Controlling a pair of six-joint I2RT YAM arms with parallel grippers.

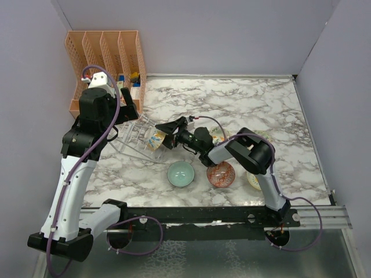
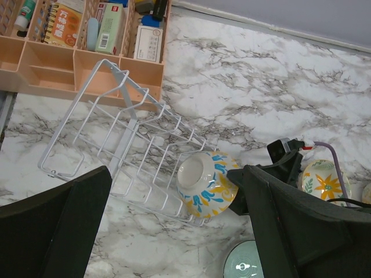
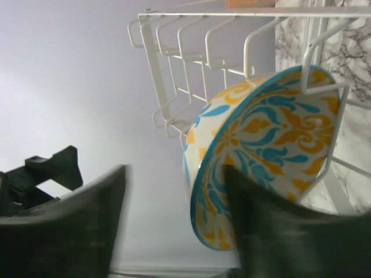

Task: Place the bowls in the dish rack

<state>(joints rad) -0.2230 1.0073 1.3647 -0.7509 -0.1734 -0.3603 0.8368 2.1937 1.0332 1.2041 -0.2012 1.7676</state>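
The blue-and-orange floral bowl (image 1: 155,141) stands on edge in the right end of the wire dish rack (image 1: 128,136), which is tilted on the marble. My right gripper (image 1: 166,128) is open around the bowl's rim (image 3: 261,133): one finger lies against its inside, the other is well clear. My left gripper (image 1: 128,107) hovers open and empty above the rack (image 2: 116,145) and bowl (image 2: 207,184). The teal bowl (image 1: 181,174) and red-patterned bowl (image 1: 221,174) sit upright near the front. A cream flower bowl (image 2: 323,182) lies behind the right arm.
The orange slotted organizer (image 1: 107,61) stands at the back left, touching the rack's far end. More bowls lie partly hidden under the right arm (image 1: 255,180). Grey walls close in the left, back and right sides.
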